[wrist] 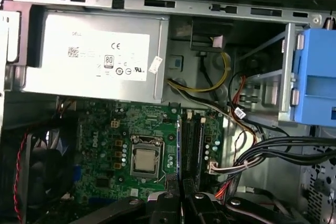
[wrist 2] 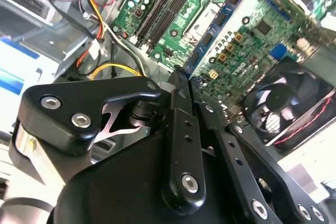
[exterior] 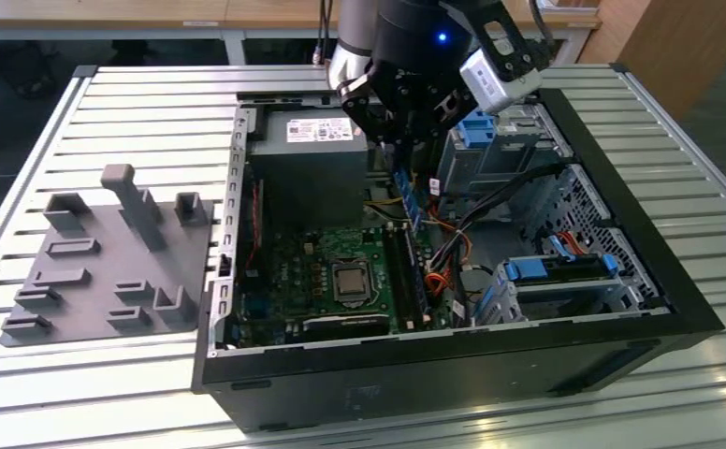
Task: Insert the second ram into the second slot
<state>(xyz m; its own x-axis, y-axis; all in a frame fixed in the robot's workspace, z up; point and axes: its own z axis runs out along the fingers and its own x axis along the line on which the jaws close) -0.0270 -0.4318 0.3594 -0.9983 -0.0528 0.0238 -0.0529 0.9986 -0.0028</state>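
My gripper [exterior: 399, 140] hangs over the open computer case [exterior: 638, 281], above the far part of the motherboard [exterior: 300, 271]. It is shut on the second ram [exterior: 403, 192], a thin blue-green stick that hangs down from the fingers. In the second wrist view the black fingers [wrist 2: 181, 108] pinch the ram [wrist 2: 228, 22], which reaches out over the board. The first wrist view has the ram [wrist: 180, 145] edge-on, just beside the long black memory slots [wrist: 194, 142], with the gripper [wrist: 181, 200] in the foreground. The stick sits above the slots [exterior: 410, 271], apart from them.
A grey power supply [exterior: 307, 159] fills the case's far corner. Blue drive brackets [exterior: 478, 126] [exterior: 563, 267] and bundled cables [exterior: 463, 243] crowd the exterior view's right of the slots. The processor socket [wrist: 144, 158] and a fan [wrist 2: 283, 103] lie close by. A grey fixture plate [exterior: 101, 262] rests outside the case.
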